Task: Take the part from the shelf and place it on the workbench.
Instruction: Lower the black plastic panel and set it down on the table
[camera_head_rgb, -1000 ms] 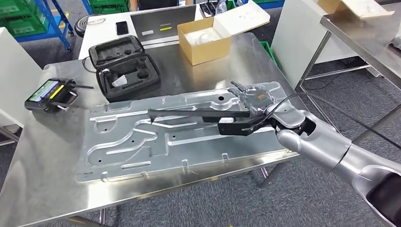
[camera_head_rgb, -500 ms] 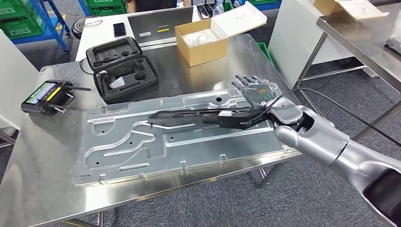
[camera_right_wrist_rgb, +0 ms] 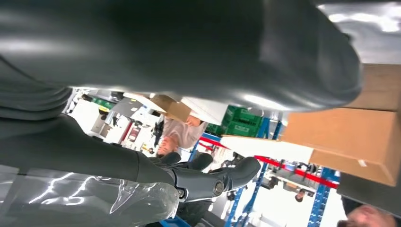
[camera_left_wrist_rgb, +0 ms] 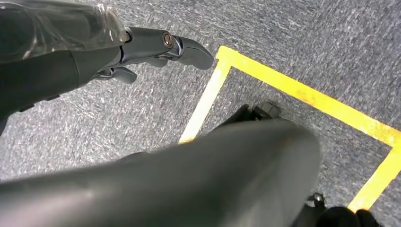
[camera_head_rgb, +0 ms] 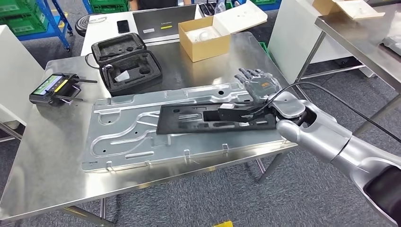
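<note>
The right arm comes in from about 4 o'clock in the head view and reaches across the edge of the steel workbench. Its right hand sits at the far end of the black part, fingers stretched forward and spread, pointing toward 11 o'clock. The thumb side lies against the part's near end, but I cannot tell whether the hand grips the part or merely rests beside it. A black cable loops from the wrist out toward 3 o'clock.

The black part is a long, flat, moulded piece lying nearly level on top of the large stamped metal panel, which itself lies on the workbench. The part runs from the hand toward 9 o'clock, across the panel's middle.

In the left wrist view the left hand hangs over grey carpet with yellow floor tape, fingers loosely apart and holding nothing.

At 11 o'clock from the part, an open black foam-lined case rests on the bench, a small white piece in one of its cut-outs. At 12 o'clock stands an open cardboard box with a white object wrapped inside. A handheld controller with a screen lies at 9 o'clock near the bench's edge.
</note>
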Motion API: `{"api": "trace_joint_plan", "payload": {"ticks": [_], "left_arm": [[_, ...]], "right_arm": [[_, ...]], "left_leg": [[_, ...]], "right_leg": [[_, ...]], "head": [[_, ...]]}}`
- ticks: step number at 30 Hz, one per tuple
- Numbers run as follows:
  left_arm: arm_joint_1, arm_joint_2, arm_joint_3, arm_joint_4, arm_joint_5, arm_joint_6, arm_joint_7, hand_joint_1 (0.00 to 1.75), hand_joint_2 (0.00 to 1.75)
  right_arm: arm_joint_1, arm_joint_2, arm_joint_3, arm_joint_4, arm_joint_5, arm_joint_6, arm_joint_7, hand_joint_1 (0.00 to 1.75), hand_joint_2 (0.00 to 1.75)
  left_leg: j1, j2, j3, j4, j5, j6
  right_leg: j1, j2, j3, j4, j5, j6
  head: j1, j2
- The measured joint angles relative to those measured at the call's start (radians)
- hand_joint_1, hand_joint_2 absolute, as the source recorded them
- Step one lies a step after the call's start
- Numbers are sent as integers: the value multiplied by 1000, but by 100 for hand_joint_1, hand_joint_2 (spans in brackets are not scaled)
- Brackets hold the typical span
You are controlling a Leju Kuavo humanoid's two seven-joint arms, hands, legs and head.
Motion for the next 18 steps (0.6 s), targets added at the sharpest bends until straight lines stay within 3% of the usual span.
{"api": "trace_joint_plan", "payload": {"ticks": [2, 3, 5, 7, 8, 9, 10, 11, 13, 14, 15, 17, 18], "left_arm": [[0, 0, 0, 0, 1, 0, 1, 0, 0], [0, 0, 0, 0, 2, 0, 1, 0, 0], [2, 0, 0, 0, 6, 1, 0, 0, 0], [2, 0, 1, 0, 12, 3, -2, 0, 0], [3, 0, 1, 0, 15, 4, -4, 0, 0], [5, 0, 2, 0, 17, 6, -6, 0, 0], [7, 0, 2, 0, 19, 7, -8, 0, 0], [9, 0, 2, 0, 21, 8, -9, 0, 0], [9, 1, 3, 0, 24, 11, -11, 0, 0], [9, 2, 4, 0, 25, 12, -13, 0, 0], [10, 3, 5, 0, 26, 13, -14, 0, 0], [12, 3, 8, 0, 29, 15, -17, 0, 0], [13, 3, 10, 0, 31, 16, -18, 0, 0]], "right_arm": [[0, -1, -1, 0, -1, 0, 1, 0, 0], [-1, -1, -1, -1, -3, 0, 4, 0, 0], [0, -2, -3, -4, -6, 0, 11, 0, 0], [0, -9, -6, -13, -3, 5, 21, 0, 0], [0, -15, -8, -21, -1, 9, 26, 0, 0], [0, -22, -10, -29, 3, 15, 31, 0, 0], [1, -30, -13, -40, 8, 20, 36, 0, 0], [1, -39, -16, -53, 13, 26, 40, 0, 0], [0, -60, -26, -84, 22, 37, 48, 0, 0], [-1, -70, -31, -99, 25, 42, 51, 0, 0], [-1, -78, -34, -112, 26, 45, 54, 0, 0], [0, -93, -38, -136, 36, 51, 57, 0, 0], [2, -103, -41, -149, 46, 53, 58, 0, 0]], "left_leg": [[0, 0, -5, 3, 8, -10], [1, 0, -13, 14, -6, -17], [8, 1, -42, 94, -85, -33], [14, 1, -79, 234, -181, -46], [16, 1, -88, 289, -203, -48], [17, 1, -81, 314, -204, -49], [17, 1, -56, 299, -188, -47], [16, 1, -13, 246, -164, -41], [11, 0, 94, 91, -134, -24], [7, -1, 131, 30, -131, -16], [3, -1, 150, -5, -131, -10], [1, 0, 149, -23, -120, -2], [1, 0, 145, -29, -109, 3]], "right_leg": [[0, 0, -11, 3, 12, -12], [-1, -1, -18, 3, 20, -19], [-4, -3, -38, 3, 39, -31], [-4, -3, -61, 4, 56, -36], [-4, -3, -73, 4, 64, -35], [-3, -4, -83, 5, 72, -35], [-2, -4, -93, 5, 80, -34], [-2, -4, -102, 5, 87, -32], [0, -4, -114, 4, 99, -26], [0, -4, -117, 3, 106, -22], [-1, -5, -119, 0, 114, -16], [-4, -5, -124, -6, 128, -3], [-6, -4, -129, -3, 122, 1]], "head": [[0, 0], [-1, 0], [-1, 0], [-1, 0], [-1, 0], [-1, 0], [-1, 0], [-1, 0], [-1, 0], [-1, 0], [-1, 0], [-1, 0], [-1, 0]]}}
